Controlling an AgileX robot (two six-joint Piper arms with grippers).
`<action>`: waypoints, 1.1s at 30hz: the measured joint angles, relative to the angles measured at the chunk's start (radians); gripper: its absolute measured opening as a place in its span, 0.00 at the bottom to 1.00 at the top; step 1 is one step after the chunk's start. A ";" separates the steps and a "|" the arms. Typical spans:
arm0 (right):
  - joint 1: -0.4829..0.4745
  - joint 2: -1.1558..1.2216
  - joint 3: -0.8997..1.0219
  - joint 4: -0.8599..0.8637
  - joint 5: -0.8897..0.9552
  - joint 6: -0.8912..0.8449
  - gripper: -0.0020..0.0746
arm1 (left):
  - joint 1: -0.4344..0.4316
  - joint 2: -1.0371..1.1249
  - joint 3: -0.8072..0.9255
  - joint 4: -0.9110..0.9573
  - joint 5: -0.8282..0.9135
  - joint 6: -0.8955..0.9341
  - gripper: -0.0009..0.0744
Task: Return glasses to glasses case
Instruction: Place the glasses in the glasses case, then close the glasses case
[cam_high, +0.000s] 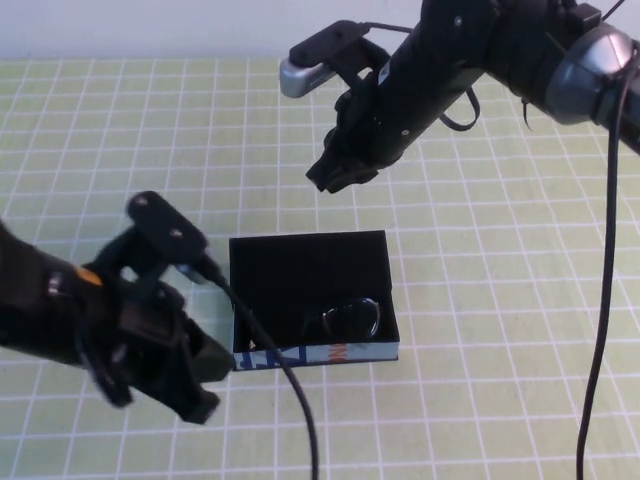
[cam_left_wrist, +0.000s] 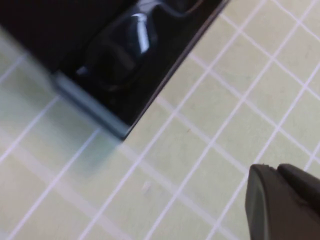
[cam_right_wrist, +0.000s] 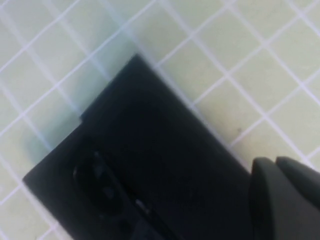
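The glasses case lies open at the table's middle, black inside, with its light blue printed side facing the front. The black glasses lie inside it, toward the front right. My left gripper is shut and empty, raised beside the case's front left corner. Its wrist view shows that corner, a lens and the gripper. My right gripper is shut and empty, raised behind the case's far edge. Its wrist view shows the case, the glasses and the gripper.
The table is covered by a light green mat with a white grid. A black cable runs from the left arm across the case's front left corner to the front edge. Another cable hangs at the right.
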 joint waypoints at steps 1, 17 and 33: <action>-0.009 0.000 0.000 0.000 -0.003 0.015 0.01 | -0.034 0.029 0.000 -0.002 -0.027 0.000 0.01; -0.104 0.141 -0.004 0.120 -0.035 0.047 0.01 | -0.221 0.352 0.000 -0.118 -0.359 0.036 0.01; -0.265 0.293 -0.012 0.403 0.063 -0.054 0.01 | -0.221 0.403 0.000 -0.148 -0.442 0.038 0.01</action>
